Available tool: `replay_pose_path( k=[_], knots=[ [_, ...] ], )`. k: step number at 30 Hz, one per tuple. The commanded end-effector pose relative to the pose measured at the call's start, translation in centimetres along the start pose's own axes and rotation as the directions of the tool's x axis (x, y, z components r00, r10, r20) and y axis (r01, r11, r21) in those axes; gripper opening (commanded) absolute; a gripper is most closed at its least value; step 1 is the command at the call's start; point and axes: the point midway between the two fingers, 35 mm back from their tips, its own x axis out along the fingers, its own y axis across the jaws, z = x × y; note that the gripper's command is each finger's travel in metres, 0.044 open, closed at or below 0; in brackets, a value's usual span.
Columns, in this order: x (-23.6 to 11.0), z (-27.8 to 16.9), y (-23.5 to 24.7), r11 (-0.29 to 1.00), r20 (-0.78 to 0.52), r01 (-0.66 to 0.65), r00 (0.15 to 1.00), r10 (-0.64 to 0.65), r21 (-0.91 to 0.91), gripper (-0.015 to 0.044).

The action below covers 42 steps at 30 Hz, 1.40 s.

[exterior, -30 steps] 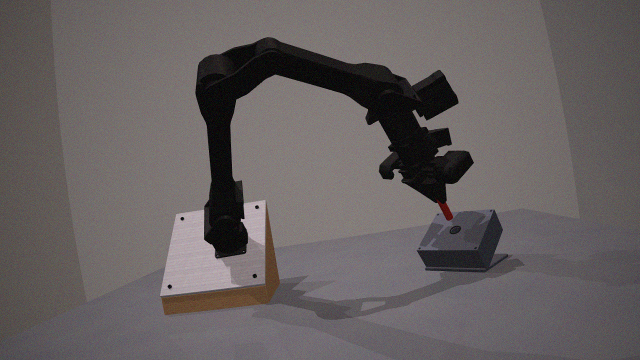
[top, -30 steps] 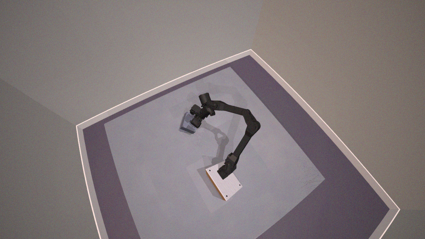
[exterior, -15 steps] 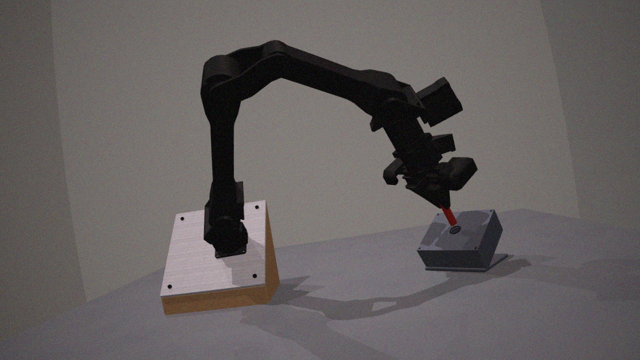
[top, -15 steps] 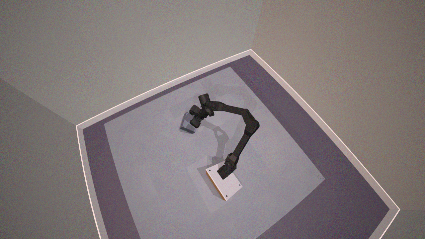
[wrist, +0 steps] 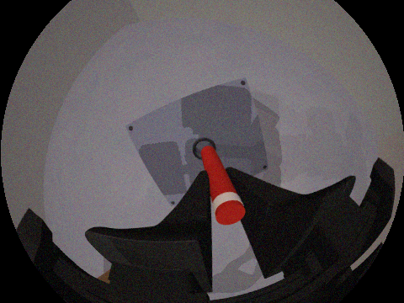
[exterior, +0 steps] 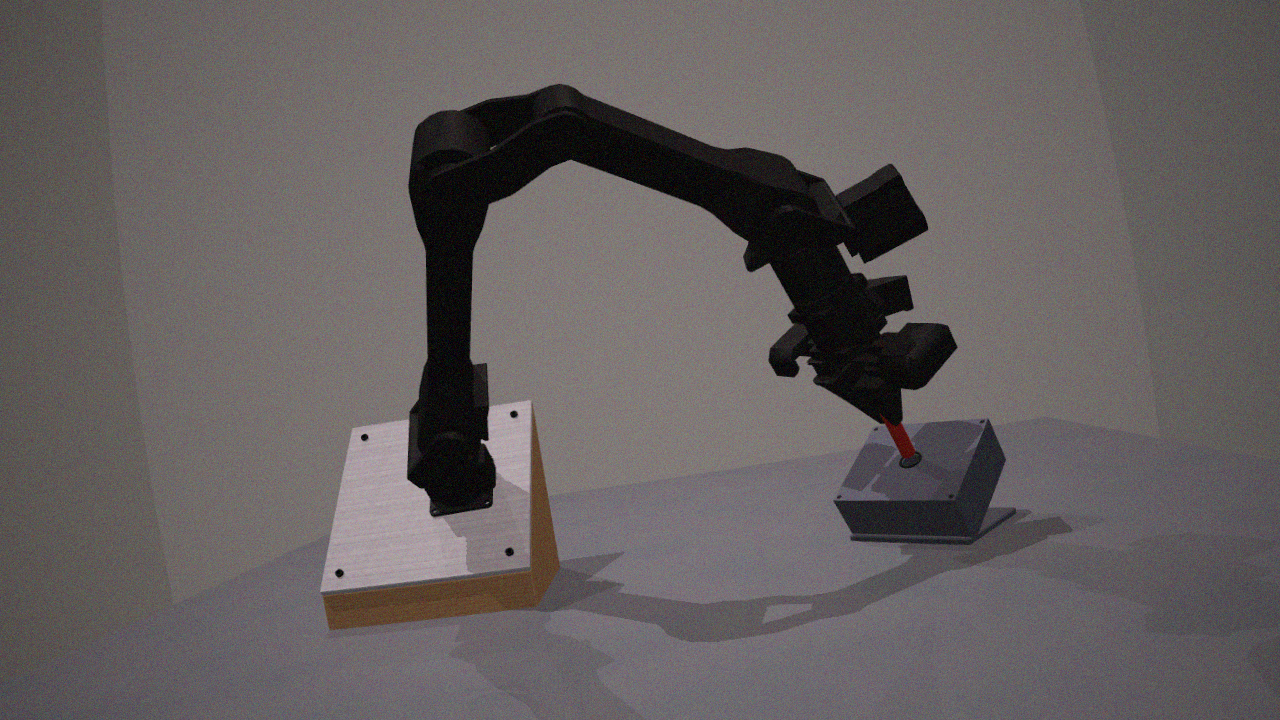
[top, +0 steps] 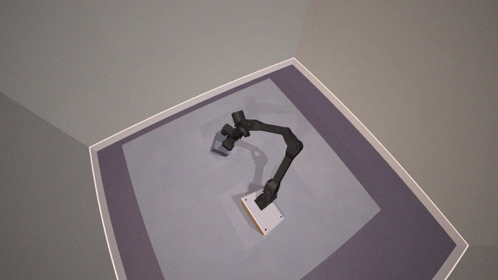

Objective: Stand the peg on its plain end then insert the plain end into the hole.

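Observation:
My gripper (exterior: 886,417) (wrist: 215,175) (top: 228,140) is shut on the red peg (exterior: 898,439) (wrist: 215,171), gripping it close to its white band (wrist: 225,198). The banded end points back at the wrist camera. The peg is tilted, and its plain end meets the dark hole (exterior: 910,461) (wrist: 204,144) in the face of the grey sloped panel (exterior: 948,456) (wrist: 225,109) (top: 216,149). The tip is at the hole's mouth; I cannot tell how deep it sits. In the top view the gripper hides the peg and the hole.
The arm's base stands on a white-topped wooden block (top: 269,217) (exterior: 384,528) well away from the panel. A pale raised rim (top: 209,92) runs around the table's edge.

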Motion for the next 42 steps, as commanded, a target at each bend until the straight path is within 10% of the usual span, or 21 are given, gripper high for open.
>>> replay_pose_path(
  k=[1,42],
  knots=[
    [-0.1,0.0,-0.1,1.0,0.002,0.001,1.0,-0.001,0.001,0.0],
    [1.1,0.2,0.5,1.0,0.002,0.001,1.0,-0.001,0.001,0.0]
  ],
)
